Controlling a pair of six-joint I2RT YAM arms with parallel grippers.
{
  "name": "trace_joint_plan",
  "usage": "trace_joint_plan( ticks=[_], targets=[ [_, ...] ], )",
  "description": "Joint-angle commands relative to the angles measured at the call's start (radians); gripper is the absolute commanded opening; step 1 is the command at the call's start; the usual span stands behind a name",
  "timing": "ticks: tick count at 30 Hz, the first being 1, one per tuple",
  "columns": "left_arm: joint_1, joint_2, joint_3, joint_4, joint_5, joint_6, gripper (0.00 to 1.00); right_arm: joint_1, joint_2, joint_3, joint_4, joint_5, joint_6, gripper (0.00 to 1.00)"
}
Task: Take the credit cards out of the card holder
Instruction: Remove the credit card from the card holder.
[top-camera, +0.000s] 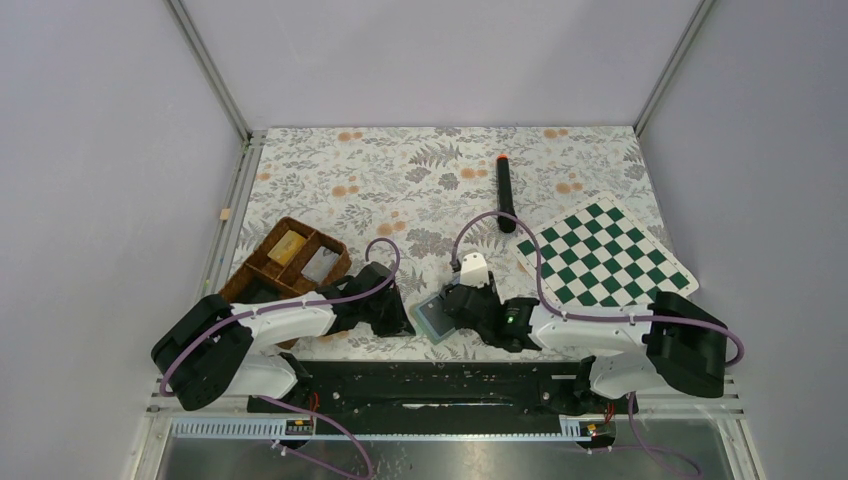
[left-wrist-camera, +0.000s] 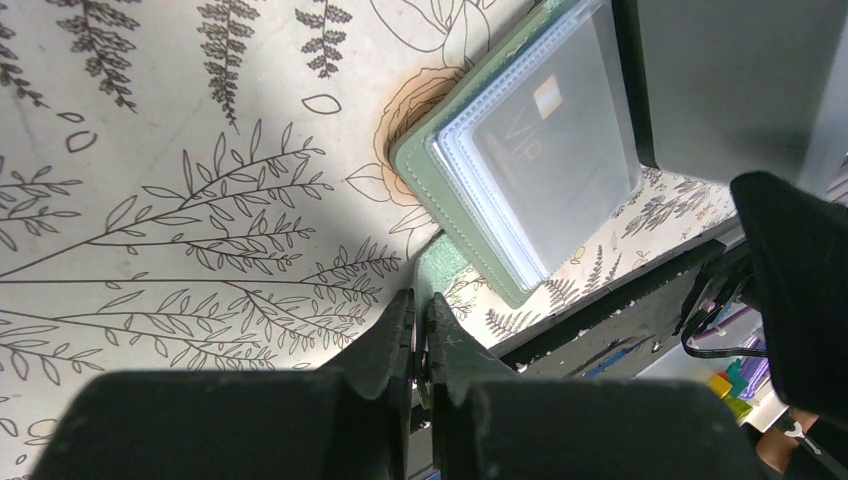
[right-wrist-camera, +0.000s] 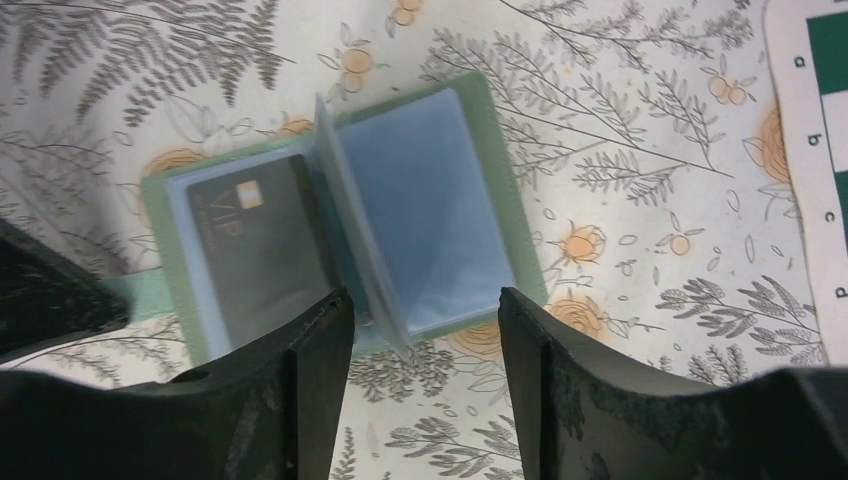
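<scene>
Card holder (right-wrist-camera: 500, 200) lies open near the front of the table (top-camera: 400, 170), right under the right gripper (right-wrist-camera: 423, 300), whose jaws stand apart, straddling 1 upright clear sleeve (right-wrist-camera: 345, 200). Left gripper (left-wrist-camera: 421, 315) is pinched together on the holder's green tab. Wrist views show 1 dark credit card (right-wrist-camera: 260, 250) — the top view barely does. Any other cards can't be made out.

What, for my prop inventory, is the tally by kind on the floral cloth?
Sage-green bifold card holder: 1
Dark grey credit card: 1
Brown wicker divided tray: 1
Green-and-white chessboard mat: 1
Black orange-tipped rod: 1
Yellowish-tan block: 1
Pale grey flat piece: 1
Total: 7
</scene>
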Motion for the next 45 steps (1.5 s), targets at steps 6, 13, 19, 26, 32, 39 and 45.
trace_joint_plan(
  ticks=[6, 13, 19, 26, 32, 39, 45],
  targets=[
    [0.000, -0.012, 0.008, -0.015, -0.024, 0.017, 0.00, -0.074, -0.064, -0.056, 0.039, -0.057, 0.005, 0.58],
    [0.014, -0.014, 0.036, -0.087, -0.062, 0.061, 0.00, -0.109, -0.084, -0.054, 0.049, -0.146, -0.028, 0.60],
    [0.084, -0.045, 0.085, -0.210, -0.195, 0.095, 0.00, -0.197, -0.129, -0.047, 0.032, -0.294, -0.054, 0.64],
    [0.143, -0.029, 0.200, -0.274, -0.213, 0.111, 0.14, -0.315, -0.134, -0.048, 0.067, -0.507, -0.053, 0.60],
    [0.113, -0.127, 0.269, -0.244, -0.172, 0.124, 0.30, -0.371, -0.104, -0.101, 0.196, -0.646, 0.008, 0.56],
    [0.015, -0.054, 0.301, -0.108, -0.112, 0.093, 0.32, -0.407, -0.043, -0.096, 0.207, -0.675, 0.048, 0.57],
    [0.012, 0.027, 0.201, 0.118, -0.066, 0.041, 0.32, -0.432, -0.007, -0.125, 0.246, -0.702, 0.051, 0.59]
  ],
)
